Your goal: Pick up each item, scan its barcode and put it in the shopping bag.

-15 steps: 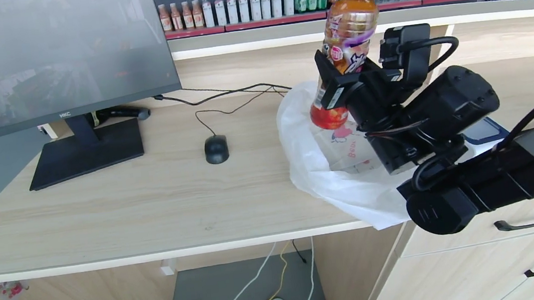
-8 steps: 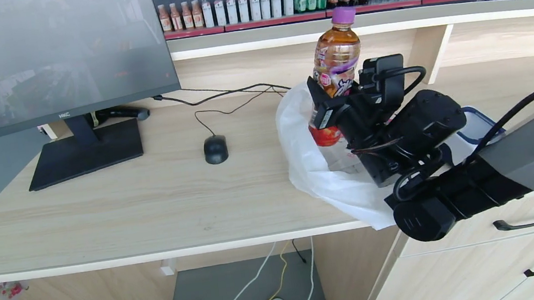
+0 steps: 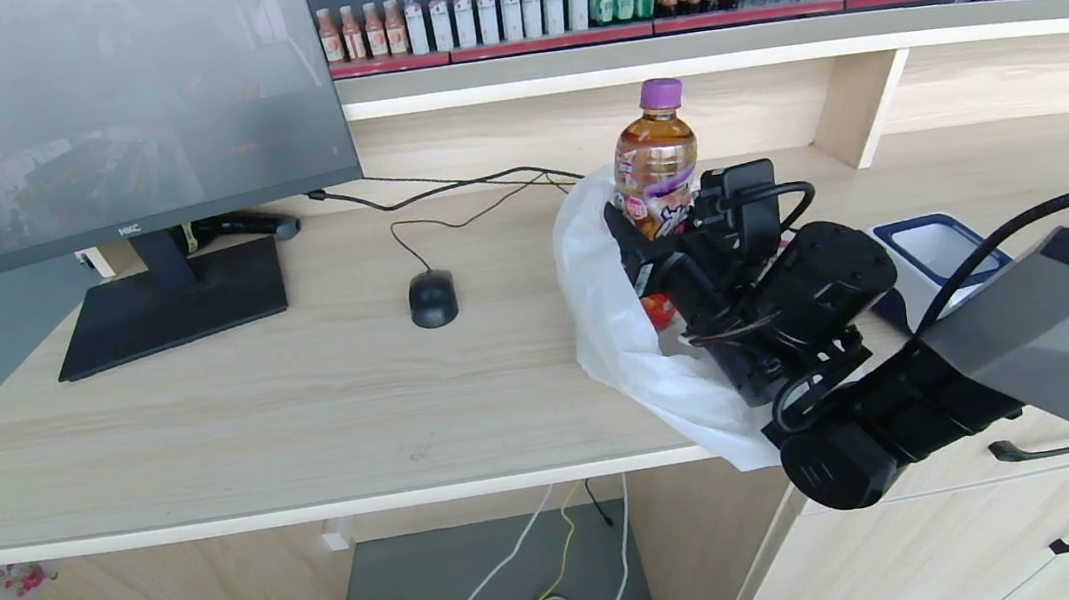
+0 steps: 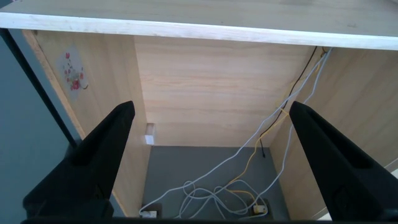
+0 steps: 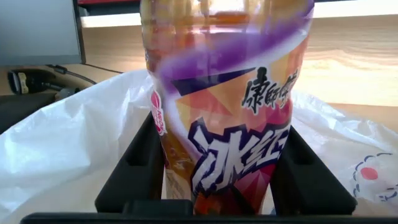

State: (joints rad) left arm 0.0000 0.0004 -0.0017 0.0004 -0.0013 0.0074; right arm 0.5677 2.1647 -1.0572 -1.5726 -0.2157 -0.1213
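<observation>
Monitor (image 3: 100, 108), mouse (image 3: 433, 298) — shelved bottles (image 3: 502, 12)

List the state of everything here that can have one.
shopping bag: open, slumped on the counter
bottle: capped, upright, gripped, base inside the shopping bag's mouth
right tool: shut on the bottle
left tool: open, empty, in front of the counter
drawers: shut

Right gripper (image 3: 664, 240), bottle (image 3: 655, 160) in its jaws, sits at shopping bag (image 3: 604, 332) mouth; bag wall close on its left. Beyond: raised back panel (image 3: 496, 138). Right: blue-rimmed tray (image 3: 898, 225), near. Left: open bench (image 3: 305, 407) up to mouse (image 3: 433, 298), well apart. Left gripper (image 4: 208, 109) in front of bench edge, fingers (image 4: 99, 162) spread; cables (image 4: 273, 143) hang ahead.
</observation>
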